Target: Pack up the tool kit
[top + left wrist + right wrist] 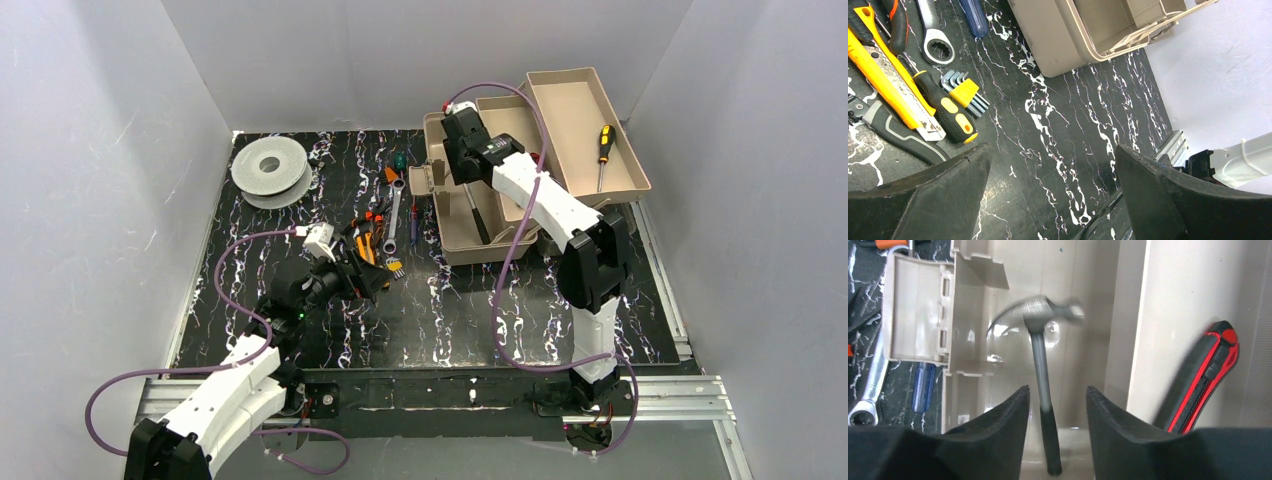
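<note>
Tool kit box (470, 250) stands open at the bench's (450, 310) far right, the right end effector (1057, 390) released over the hammer (1040, 310) inside, so stowing seems midway; next, the wide-open left end effector (1052, 150) must grasp the loose tools (943, 107).

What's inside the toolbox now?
A hammer is in the deep bottom of the toolbox, a red-and-black utility knife in the tray beside it, a yellow-handled screwdriver in the raised tray. The right arm covers the box's far end.
</note>
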### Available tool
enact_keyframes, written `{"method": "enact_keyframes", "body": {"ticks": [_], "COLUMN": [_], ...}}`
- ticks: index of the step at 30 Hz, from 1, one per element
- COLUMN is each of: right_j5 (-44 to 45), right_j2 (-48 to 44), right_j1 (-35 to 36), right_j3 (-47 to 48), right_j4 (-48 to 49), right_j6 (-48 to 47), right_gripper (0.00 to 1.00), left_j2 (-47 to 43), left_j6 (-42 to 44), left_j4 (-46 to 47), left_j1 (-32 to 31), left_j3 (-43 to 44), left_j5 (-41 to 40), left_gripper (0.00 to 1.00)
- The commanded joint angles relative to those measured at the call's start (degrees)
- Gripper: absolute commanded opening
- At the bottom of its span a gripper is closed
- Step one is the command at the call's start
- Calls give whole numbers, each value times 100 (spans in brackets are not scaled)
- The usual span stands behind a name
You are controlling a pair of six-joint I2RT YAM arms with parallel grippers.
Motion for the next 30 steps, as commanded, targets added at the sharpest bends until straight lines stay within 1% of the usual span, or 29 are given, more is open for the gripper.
{"method": "enact_keyframes", "body": {"ticks": [1,7,11,16,20,25,30], "right_j5": [1,-430,-439,-165,-23,-598,-1406], "right_j2": [-320,-815,-1371,-2279,-3074,-4058,-4964], "right_j1": [-37,-43,-49,-41,-45,-37,-43], "right_j3": [384,260,-177,-1102,-2009,-3089,-4250], "right_j4": [214,214,404,791,1131,1275,1622], "right_j6": [37,-160,-352,-576,-431,10,293], "right_gripper": [55,55,54,54,52,52,52], "left_j2": [45,168,288,532,811,1055,1357], "left_j6": [134,153,161,246,247,219,122], "left_j4": [33,-154,-439,-1229,-1866,-2144,-2498], "left_j1": [-16,-14,-9,-13,-9,-10,-16], "left_j3": [244,326,450,795,1071,1240,1455], "left_j5": [-2,-113,-315,-1073,-1660,-2074,-2496], "left_gripper": [93,93,93,93,93,93,93]}}
